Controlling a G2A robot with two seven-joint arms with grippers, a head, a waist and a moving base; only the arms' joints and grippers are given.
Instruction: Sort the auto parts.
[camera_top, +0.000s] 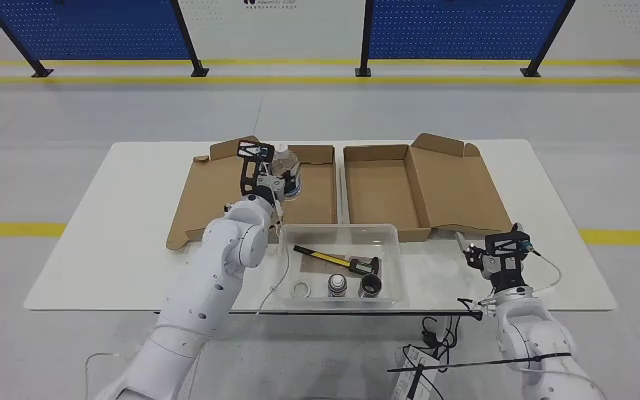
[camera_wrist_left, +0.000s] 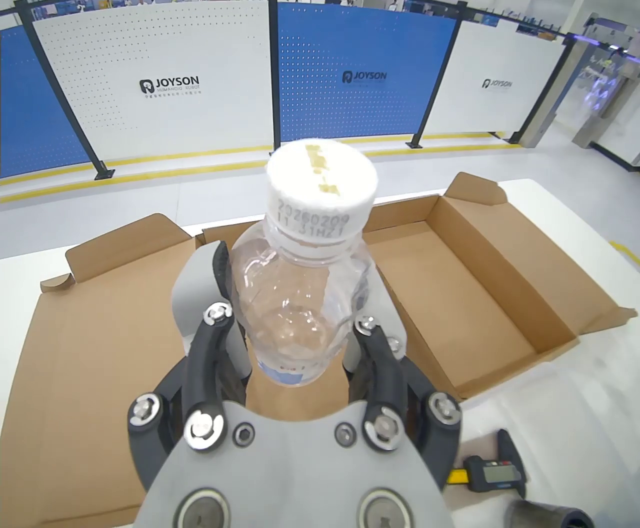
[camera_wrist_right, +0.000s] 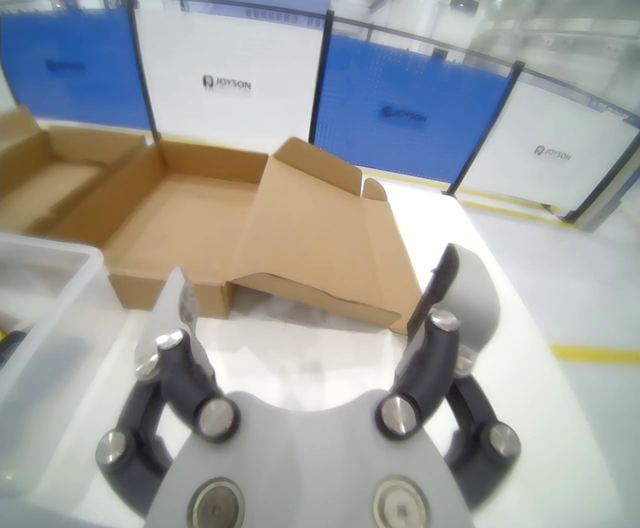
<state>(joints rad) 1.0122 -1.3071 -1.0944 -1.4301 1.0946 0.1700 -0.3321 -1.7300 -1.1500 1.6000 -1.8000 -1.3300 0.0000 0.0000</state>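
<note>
Auto parts (camera_top: 350, 275) sit near the 6 o'clock edge of a white table (camera_top: 100, 230), seen from above. Two open cardboard boxes lie side by side across the table's middle. The left box (camera_top: 318, 195) is at about 11 o'clock and the right box (camera_top: 378, 190) at about 1 o'clock, each with its lid folded outward. Just toward 6 o'clock from where they meet stands a clear plastic bin (camera_top: 340, 230) holding the parts. A clear bottle (camera_wrist_left: 300, 310) with a white cap is over the far end of the left box's tray. It is clamped around its body between the two fingers of the left gripper (camera_wrist_left: 295, 285), cap pointing up. Whether it touches the box floor cannot be told. The right gripper (camera_wrist_right: 312, 270) is above bare table at about 4 o'clock, near the right box's lid. Its fingers are spread wide with nothing between them. Inside the bin, a yellow and black digital caliper (camera_top: 335, 260) lies slantwise. Along the near wall sit a dark cylinder (camera_top: 372, 285), a metal cylinder (camera_top: 338, 287) and a pale ring (camera_top: 299, 290).
</note>
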